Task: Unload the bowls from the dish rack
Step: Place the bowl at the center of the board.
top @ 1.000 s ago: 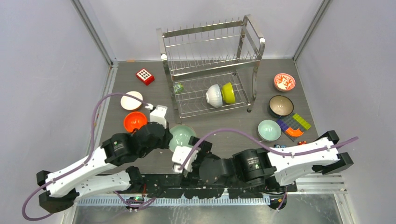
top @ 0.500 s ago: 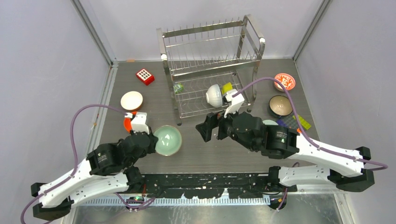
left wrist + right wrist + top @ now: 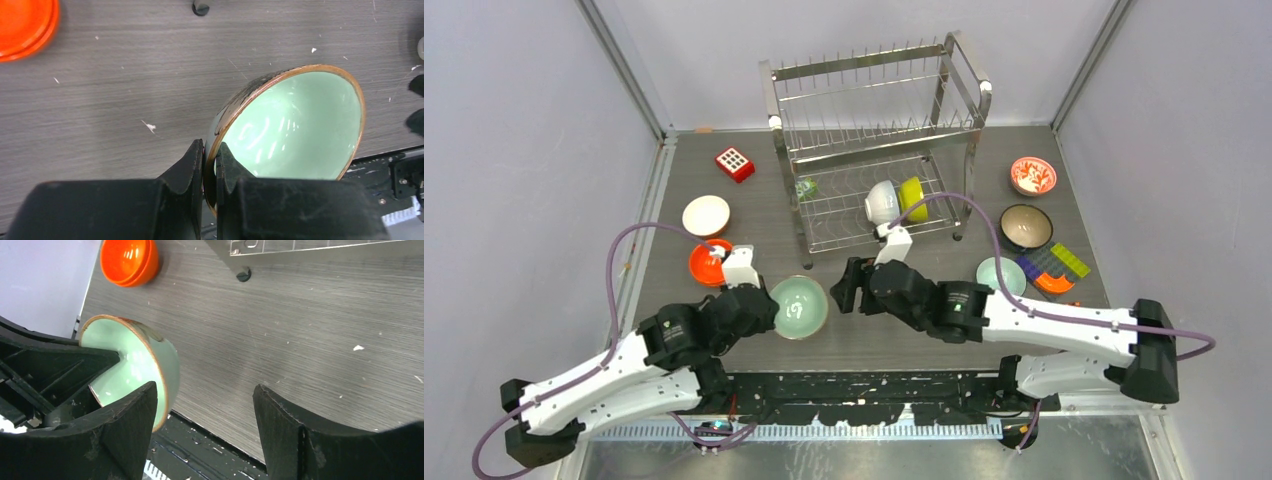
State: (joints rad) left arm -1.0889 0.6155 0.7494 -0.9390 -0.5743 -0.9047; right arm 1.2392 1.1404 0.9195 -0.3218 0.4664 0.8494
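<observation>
You have pale lilac-grey walls (image 3: 514,150) on three sides, with metal corner posts (image 3: 624,68) at the back. The surface (image 3: 694,165) is dark wood-grain, flecked white. The light is soft and even.

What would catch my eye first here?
The tall steel dish rack at the back, with a white bowl and a lime bowl on its lower shelf. Near the front, the left gripper pinches the rim of a pale green bowl, while the right gripper hangs open beside it.
</observation>
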